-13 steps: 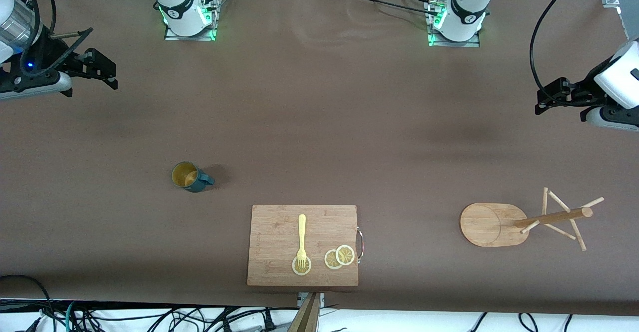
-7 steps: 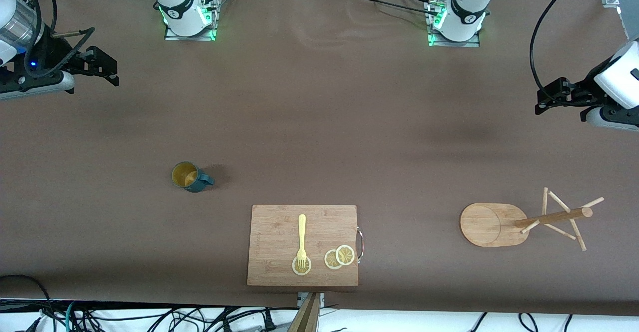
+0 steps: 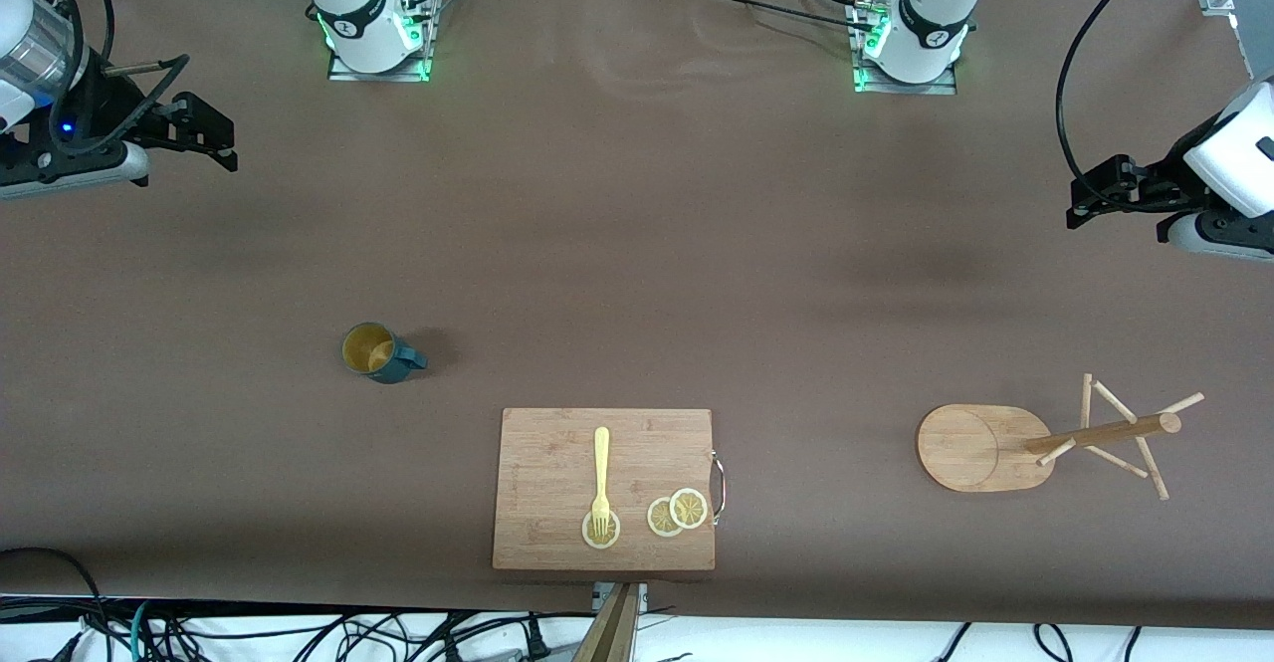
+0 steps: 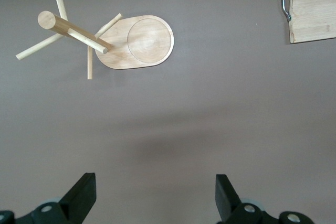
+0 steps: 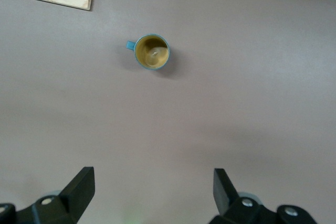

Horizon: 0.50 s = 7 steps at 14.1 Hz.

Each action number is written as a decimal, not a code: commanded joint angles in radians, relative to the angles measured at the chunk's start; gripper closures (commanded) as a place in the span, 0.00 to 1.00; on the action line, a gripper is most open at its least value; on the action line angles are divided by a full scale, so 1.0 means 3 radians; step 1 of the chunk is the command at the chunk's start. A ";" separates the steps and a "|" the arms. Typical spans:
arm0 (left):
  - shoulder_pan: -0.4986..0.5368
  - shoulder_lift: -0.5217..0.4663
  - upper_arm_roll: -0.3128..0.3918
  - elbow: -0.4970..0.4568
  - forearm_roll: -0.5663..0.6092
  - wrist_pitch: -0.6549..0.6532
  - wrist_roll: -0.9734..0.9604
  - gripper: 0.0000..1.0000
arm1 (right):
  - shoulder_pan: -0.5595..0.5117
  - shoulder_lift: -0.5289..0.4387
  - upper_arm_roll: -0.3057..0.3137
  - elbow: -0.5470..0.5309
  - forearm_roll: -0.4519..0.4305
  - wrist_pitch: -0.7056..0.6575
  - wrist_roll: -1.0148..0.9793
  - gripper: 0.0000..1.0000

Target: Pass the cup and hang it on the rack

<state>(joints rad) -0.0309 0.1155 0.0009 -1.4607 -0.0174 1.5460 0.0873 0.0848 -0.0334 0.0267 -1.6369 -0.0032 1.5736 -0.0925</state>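
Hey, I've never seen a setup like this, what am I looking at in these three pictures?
Two robot arms share a brown table. One picture looks down from a high camera facing them; the other two come from cameras on each arm's wrist. The right gripper and left gripper hang in the air at the table's two ends, fingers open, holding nothing. On the table stand a teal cup, a wooden mug rack and a cutting board carrying a yellow fork and lemon slices.
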 commanded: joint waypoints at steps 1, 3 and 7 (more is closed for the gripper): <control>0.0011 0.0034 -0.0003 0.0083 -0.0039 -0.0030 -0.0005 0.00 | -0.0017 0.0024 0.0023 0.0072 -0.0015 -0.0081 -0.0034 0.00; 0.0011 0.0034 -0.0003 0.0083 -0.0039 -0.0030 -0.0005 0.00 | -0.0017 0.0029 0.0023 0.0062 -0.0015 -0.0086 -0.0034 0.00; 0.0011 0.0034 -0.0003 0.0083 -0.0039 -0.0030 -0.0005 0.00 | -0.0017 0.0029 0.0023 0.0057 -0.0020 -0.0086 -0.0034 0.00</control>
<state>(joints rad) -0.0310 0.1155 0.0008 -1.4607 -0.0174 1.5460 0.0873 0.0848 -0.0318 0.0267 -1.6369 -0.0032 1.5657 -0.0925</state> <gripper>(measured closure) 0.000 0.000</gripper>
